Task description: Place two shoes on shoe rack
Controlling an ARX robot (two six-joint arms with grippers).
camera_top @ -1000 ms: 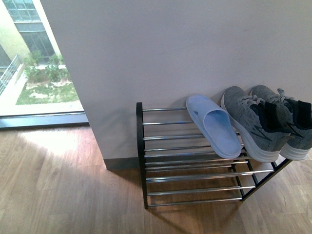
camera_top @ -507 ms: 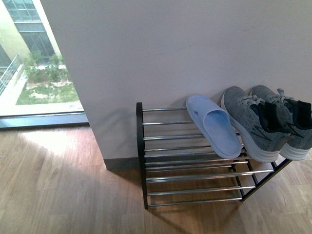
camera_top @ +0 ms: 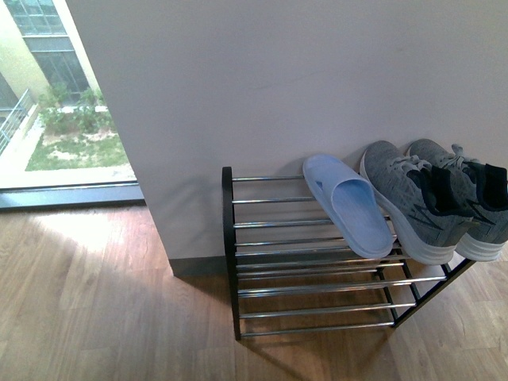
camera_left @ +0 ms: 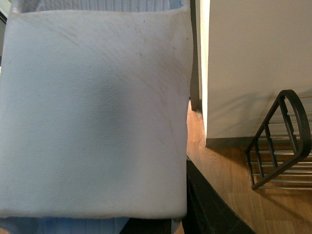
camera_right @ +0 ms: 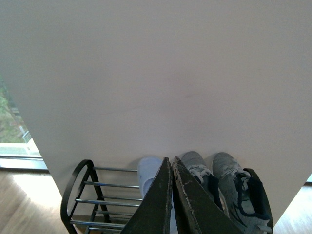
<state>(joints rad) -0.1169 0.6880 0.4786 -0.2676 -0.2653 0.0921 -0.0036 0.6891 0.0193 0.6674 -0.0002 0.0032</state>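
Rack (camera_top: 317, 262) top tier holds one slide (camera_top: 349, 206) and both sneakers (camera_top: 432, 198) (sneakers rightmost). Left gripper clamps second slide (camera_left: 92, 112). Right gripper (camera_right: 171, 168) fingers pressed together, empty.

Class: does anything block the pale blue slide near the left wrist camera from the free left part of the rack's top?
Nothing visible does. The pale blue slide fills the left wrist view, and the shoe rack's top bars left of the other slide are bare. Only the wall corner stands near the rack's end.
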